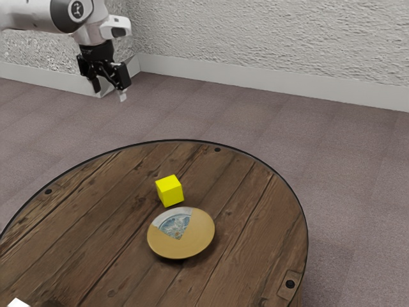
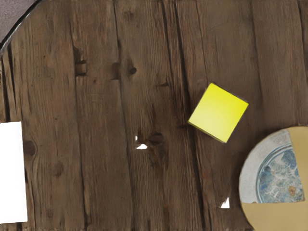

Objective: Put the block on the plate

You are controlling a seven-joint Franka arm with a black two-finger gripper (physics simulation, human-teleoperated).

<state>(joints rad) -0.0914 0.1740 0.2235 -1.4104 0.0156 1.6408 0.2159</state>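
High at the exterior view's upper left, my gripper (image 1: 109, 89) hangs open above the table's level, with nothing between its fingers. The yellow block (image 1: 169, 190) rests on the wooden table, well away from the gripper. Beside it, toward the exterior view's bottom, lies the plate (image 1: 181, 234), tan with a grey and blue patterned section and nothing on it. In the wrist view the block (image 2: 218, 113) is seen from above, turned at an angle, and a part of the plate (image 2: 273, 175) shows near it.
The round table (image 1: 115, 224) has a dark rim and dark round fittings near its edge. A white object (image 2: 10, 172) shows at the exterior view's bottom left corner. Carpet (image 1: 358, 166) and a textured wall (image 1: 268, 38) lie beyond the table.
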